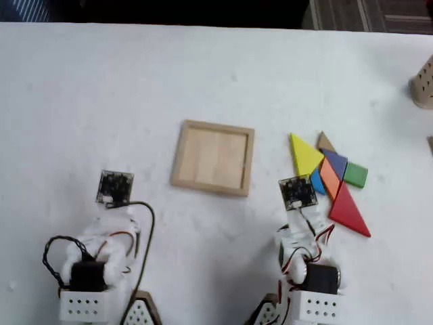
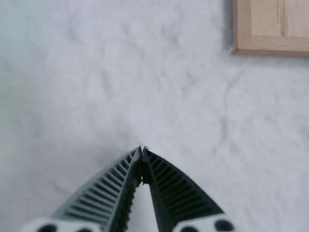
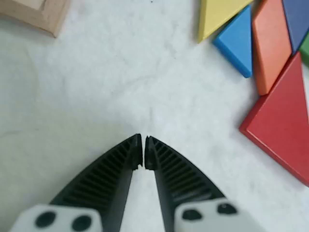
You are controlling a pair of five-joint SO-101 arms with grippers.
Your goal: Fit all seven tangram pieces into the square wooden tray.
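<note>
The square wooden tray (image 1: pixel 213 158) lies empty in the middle of the white table; one corner (image 2: pixel 270 29) appears in the left wrist view and another (image 3: pixel 34 14) in the right wrist view. The tangram pieces cluster to its right: yellow triangle (image 1: pixel 304 154), blue triangle (image 1: pixel 316 181), orange piece (image 1: pixel 330 178), dark blue piece (image 1: pixel 335 162), green square (image 1: pixel 356 175), red triangle (image 1: pixel 348 209), brown triangle (image 1: pixel 326 141). My left gripper (image 2: pixel 143 151) is shut over bare table, near the tray's front left. My right gripper (image 3: pixel 144 139) is shut, short of the blue triangle (image 3: pixel 237 41) and red triangle (image 3: pixel 285 125).
A tan perforated object (image 1: pixel 423 84) stands at the table's right edge. Wooden bases (image 1: pixel 141 311) sit at the front edge beside the arms. Open white table spreads behind and to the left of the tray.
</note>
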